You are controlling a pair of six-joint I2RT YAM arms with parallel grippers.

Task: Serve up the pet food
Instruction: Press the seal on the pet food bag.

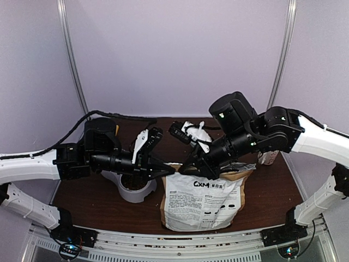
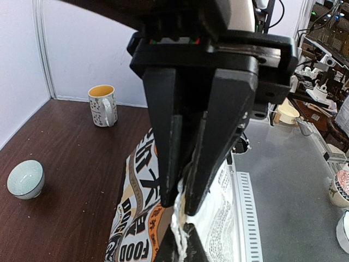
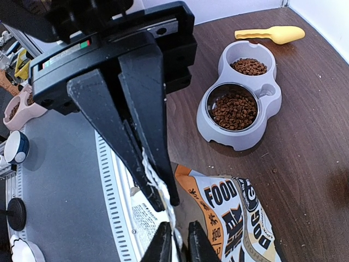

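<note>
Jaws of left gripper (image 2: 181, 206) and right gripper (image 3: 163, 203) clamp the bag (image 1: 202, 199); right wrist best shows pet food (image 3: 234, 109).

Pet food (image 3: 234, 109) lies in feeder (image 3: 218, 131); bag (image 1: 202, 202) just right; mug (image 2: 102, 105) farther right.

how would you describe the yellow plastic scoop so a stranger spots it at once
On the dark brown wooden table, find the pale grey double feeder holding brown kibble. The yellow plastic scoop lies flat just past its smaller well, not touching it. Nothing else nearby is yellow or long-handled.
</note>
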